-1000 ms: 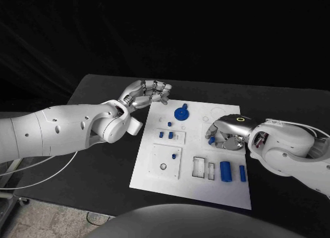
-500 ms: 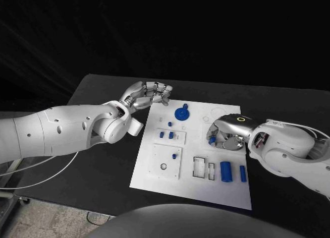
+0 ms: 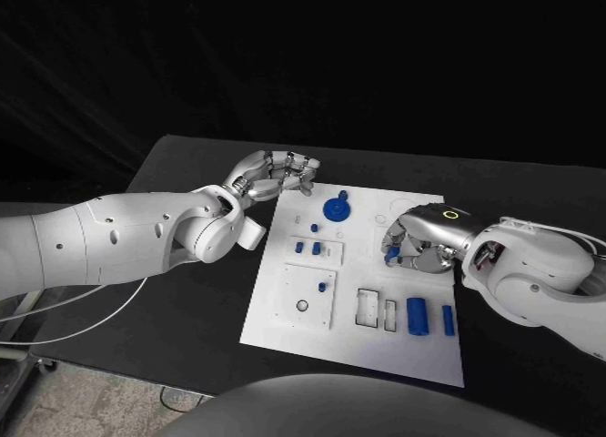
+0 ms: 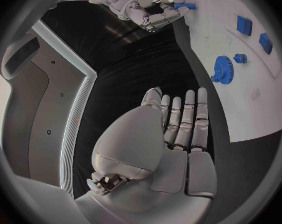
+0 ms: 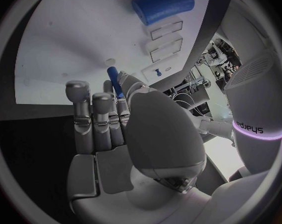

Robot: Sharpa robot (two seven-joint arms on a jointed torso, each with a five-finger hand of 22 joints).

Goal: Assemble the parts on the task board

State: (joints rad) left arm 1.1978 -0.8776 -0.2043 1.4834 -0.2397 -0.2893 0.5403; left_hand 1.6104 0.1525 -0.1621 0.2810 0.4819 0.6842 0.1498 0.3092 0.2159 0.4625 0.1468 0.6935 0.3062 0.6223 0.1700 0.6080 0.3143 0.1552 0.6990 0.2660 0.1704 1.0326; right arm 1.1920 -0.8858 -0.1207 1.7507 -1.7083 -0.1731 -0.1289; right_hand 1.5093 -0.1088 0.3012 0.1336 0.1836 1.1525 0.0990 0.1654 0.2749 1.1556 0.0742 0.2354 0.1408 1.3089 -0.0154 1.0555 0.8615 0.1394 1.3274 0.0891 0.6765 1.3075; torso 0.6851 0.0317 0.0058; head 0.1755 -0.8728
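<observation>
In the right hand's fingers, a blue peg (image 5: 115, 81) is held half hidden.

A black table (image 3: 185, 300) stands before a dark backdrop (image 3: 303, 64). Below the table's near left corner lies pale, speckled floor (image 3: 80, 405), crossed by a thin cable (image 3: 67, 332).

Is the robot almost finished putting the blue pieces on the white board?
Not nearly. Some small blue pegs already seem to stand in the task board. The right hand pinches a thin blue pin over the board. The left hand hovers empty near the far edge. A blue gear, a fat blue cylinder and a slim blue bar seem to lie loose.
</observation>
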